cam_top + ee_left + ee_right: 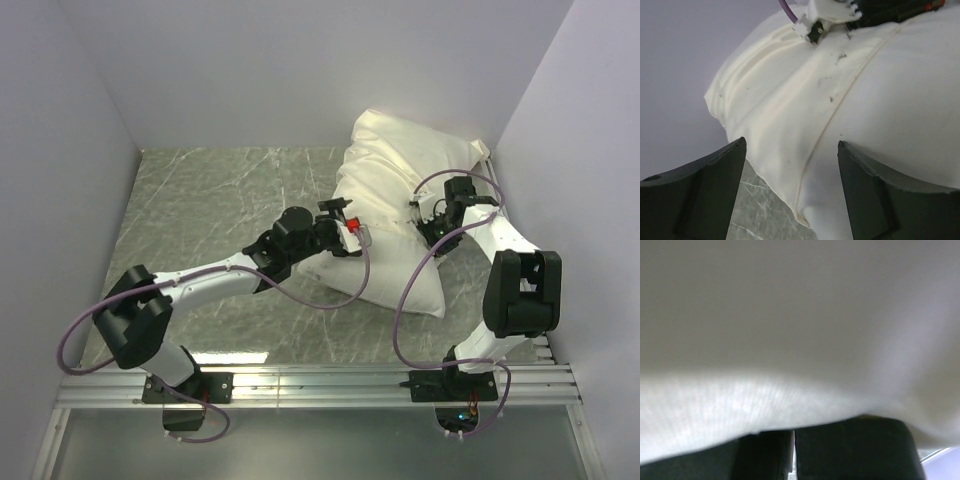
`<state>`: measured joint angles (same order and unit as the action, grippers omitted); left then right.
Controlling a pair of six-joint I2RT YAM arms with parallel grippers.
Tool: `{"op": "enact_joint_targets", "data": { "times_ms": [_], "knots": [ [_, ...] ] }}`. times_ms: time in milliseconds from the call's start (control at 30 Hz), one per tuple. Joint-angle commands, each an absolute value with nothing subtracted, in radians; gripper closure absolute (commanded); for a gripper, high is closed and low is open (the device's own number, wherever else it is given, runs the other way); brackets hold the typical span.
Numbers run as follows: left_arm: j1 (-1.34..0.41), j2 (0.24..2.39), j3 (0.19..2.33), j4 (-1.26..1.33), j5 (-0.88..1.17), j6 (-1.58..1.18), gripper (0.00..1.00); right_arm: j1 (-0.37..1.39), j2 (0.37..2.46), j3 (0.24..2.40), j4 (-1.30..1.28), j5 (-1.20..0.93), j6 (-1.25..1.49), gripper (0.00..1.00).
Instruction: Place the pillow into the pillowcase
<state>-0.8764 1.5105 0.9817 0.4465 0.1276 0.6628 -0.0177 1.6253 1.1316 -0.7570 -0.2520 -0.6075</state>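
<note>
the pillowcase is lying at the far right of the table, bunching against the right wall. it is containing the far part of the pillow; the near part is protruding past the seam and lying exposed. the pillowcase is showing cream, thin and creased. the pillow is showing bright white, plump and matte, and a few dark specks are sitting near the seam. the left gripper is standing at the pillow's left edge, jaws spread wide and gripping nothing. the right gripper is sitting low at the bundle's right edge with its fingers closed together under draped fabric; whether it is pinching cloth cannot be told.
</note>
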Motion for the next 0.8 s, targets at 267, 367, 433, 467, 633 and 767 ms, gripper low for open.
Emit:
{"op": "enact_joint_targets", "data": {
  "times_ms": [267,367,433,467,633,767],
  "knots": [
    [-0.887,1.698,1.087,0.586,0.002,0.73,0.21,-0.04,1.597,1.152,-0.732,-0.267,-0.626,1.0],
    [-0.873,1.715,1.117,0.598,0.003,0.73,0.2,-0.044,1.6,1.15,-0.736,-0.265,-0.63,1.0],
    [-0.854,1.724,1.137,0.598,-0.04,0.735,0.21,-0.049,1.6,1.155,-0.736,-0.265,-0.634,1.0],
    [-0.842,1.738,1.144,0.597,-0.046,0.735,0.21,-0.049,1.601,1.157,-0.738,-0.268,-0.632,1.0],
    [-0.795,1.772,1.143,0.566,-0.067,0.738,0.23,-0.061,1.605,1.161,-0.738,-0.268,-0.635,1.0],
    [-0.743,1.767,1.091,0.523,-0.057,0.701,0.26,-0.069,1.594,1.152,-0.738,-0.278,-0.641,1.0]
  ]
}}
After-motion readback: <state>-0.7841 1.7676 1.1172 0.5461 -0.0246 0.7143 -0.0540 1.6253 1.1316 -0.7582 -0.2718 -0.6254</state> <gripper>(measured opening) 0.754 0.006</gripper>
